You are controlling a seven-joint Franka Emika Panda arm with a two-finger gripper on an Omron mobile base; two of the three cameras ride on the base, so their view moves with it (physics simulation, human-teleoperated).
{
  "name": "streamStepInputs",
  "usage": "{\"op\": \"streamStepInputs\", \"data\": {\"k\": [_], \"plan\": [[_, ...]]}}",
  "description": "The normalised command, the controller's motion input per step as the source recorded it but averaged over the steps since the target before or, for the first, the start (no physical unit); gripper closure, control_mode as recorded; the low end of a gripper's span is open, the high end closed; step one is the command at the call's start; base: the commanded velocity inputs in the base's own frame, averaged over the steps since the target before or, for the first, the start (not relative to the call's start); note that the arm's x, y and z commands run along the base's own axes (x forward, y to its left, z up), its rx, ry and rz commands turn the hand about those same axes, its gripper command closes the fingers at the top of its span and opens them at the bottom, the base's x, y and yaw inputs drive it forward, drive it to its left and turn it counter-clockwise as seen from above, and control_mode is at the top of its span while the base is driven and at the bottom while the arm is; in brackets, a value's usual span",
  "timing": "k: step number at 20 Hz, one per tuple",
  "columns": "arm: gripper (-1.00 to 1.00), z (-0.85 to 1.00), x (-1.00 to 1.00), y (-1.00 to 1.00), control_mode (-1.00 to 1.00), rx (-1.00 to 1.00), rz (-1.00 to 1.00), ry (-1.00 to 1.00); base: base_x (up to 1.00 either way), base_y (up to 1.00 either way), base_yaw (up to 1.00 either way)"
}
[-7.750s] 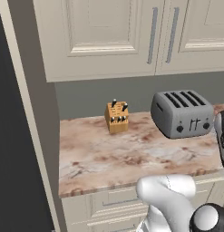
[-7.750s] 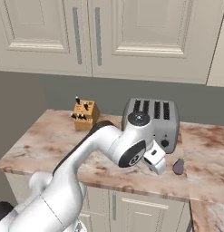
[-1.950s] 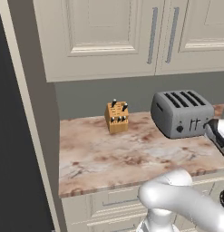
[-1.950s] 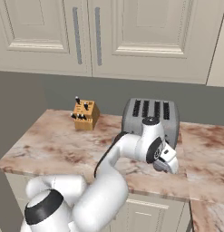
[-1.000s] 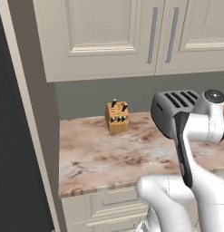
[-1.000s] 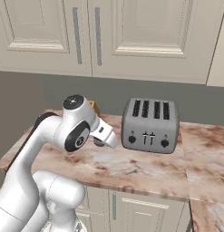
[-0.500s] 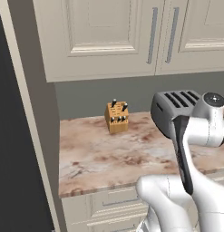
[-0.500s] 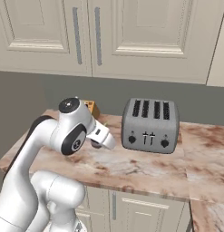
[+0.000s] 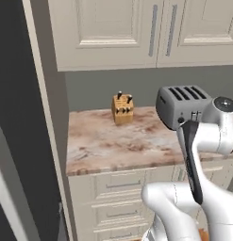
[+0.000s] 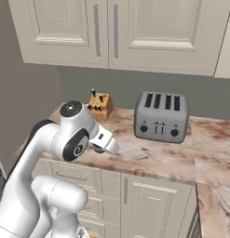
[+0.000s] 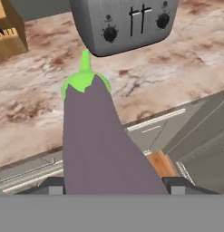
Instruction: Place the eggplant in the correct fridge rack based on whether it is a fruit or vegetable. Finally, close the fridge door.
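No readable writing shows, and the eggplant [image 11: 97, 145] is clamped between the gripper [image 11: 111, 183] jaws, its green cap pointing away toward the grey toaster [image 11: 124, 22] over the marble counter [image 11: 36, 97].
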Motion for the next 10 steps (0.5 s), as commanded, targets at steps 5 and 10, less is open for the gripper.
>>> {"op": "streamStepInputs", "data": {"k": [5,10], "plan": [[1.00,0.00,0.00,0.00,1.00,0.00,0.00,0.00,-0.60,0.00,0.30],[1.00,0.00,0.00,0.00,1.00,0.00,0.00,0.00,-0.53,0.00,0.32]]}}
